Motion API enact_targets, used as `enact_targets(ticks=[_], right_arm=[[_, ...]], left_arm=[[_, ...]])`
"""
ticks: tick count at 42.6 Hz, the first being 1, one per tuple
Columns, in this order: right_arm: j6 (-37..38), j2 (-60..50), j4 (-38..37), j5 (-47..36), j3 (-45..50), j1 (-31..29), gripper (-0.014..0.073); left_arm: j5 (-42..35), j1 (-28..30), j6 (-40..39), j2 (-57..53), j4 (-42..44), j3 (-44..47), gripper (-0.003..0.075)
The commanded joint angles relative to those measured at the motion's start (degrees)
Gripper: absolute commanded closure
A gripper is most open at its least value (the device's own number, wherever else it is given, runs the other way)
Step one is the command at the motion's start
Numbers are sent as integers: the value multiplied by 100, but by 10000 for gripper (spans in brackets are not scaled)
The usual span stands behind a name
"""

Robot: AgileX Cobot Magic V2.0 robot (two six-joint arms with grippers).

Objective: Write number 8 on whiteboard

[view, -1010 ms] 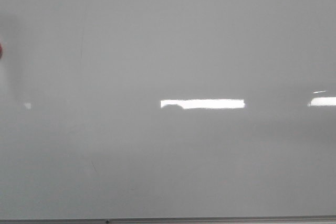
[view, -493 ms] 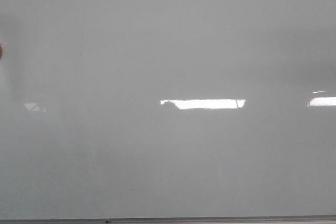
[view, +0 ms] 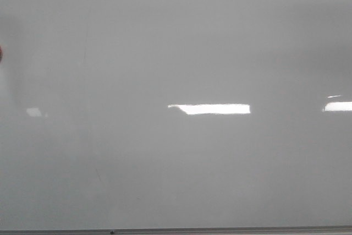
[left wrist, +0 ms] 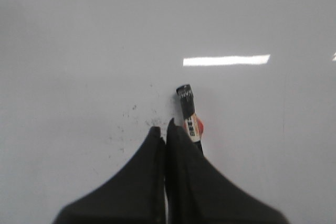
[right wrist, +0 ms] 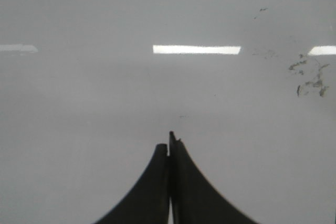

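The whiteboard [view: 176, 37] fills the front view, pale grey and glossy, with a thin grey frame along the bottom. No number 8 shows on it in any view. My left gripper [left wrist: 163, 129] is shut, its fingers pressed together over the board [left wrist: 79, 51]. A black marker [left wrist: 189, 111] with a white and red label lies beside the outer side of one finger, not between the fingers. My right gripper [right wrist: 169, 142] is shut and empty over bare board [right wrist: 79, 103]. Neither gripper shows in the front view.
Faint black smudges [right wrist: 310, 77] mark the board off to one side of the right gripper. Fine specks [left wrist: 131, 121] lie by the left gripper. A small red thing [view: 0, 53] sits at the front view's left edge. Bright light reflections [view: 209, 109] cross the board.
Only the reflections shift: the bright strip in the middle has got shorter at its right end, and the pale patch at the left has changed shape. No mark has appeared.
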Motion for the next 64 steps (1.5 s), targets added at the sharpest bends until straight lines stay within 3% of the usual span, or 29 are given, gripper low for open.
enact_targets(ticks=[1, 10, 15, 17, 22, 26, 28, 38, 51, 64], right_arm=[[-58, 218, -5, -292, -178, -23, 662], [-498, 547, -17, 102, -178, -23, 648], [-529, 597, -12, 119, -178, -23, 500], [-529, 601, -12, 119, -178, -23, 382], [-529, 601, -12, 107, -178, -23, 102], [-529, 601, -12, 102, -178, -23, 14], [-529, 601, -12, 96, -178, -23, 11], [-529, 601, -12, 59, -178, -23, 15], [-529, 601, -6, 58, -178, -23, 15], [-529, 601, -6, 58, -178, -23, 15]], left_arm=[[-296, 15, -12, 290, -57, -143, 741], [-267, 15, -12, 741, -187, -143, 741], [-255, 15, -12, 989, -311, -143, 695], [-255, 15, -12, 1125, -311, -143, 633], [-356, 15, -12, 1476, -311, -143, 362], [-450, 15, -12, 1742, -407, -143, 199], [-498, 15, -12, 1892, -572, -143, 160], [-884, -158, 162, 2731, -848, -169, 157], [-2111, -752, 162, 3937, -848, -169, 157], [-3212, -751, 162, 4929, -848, -169, 157]])
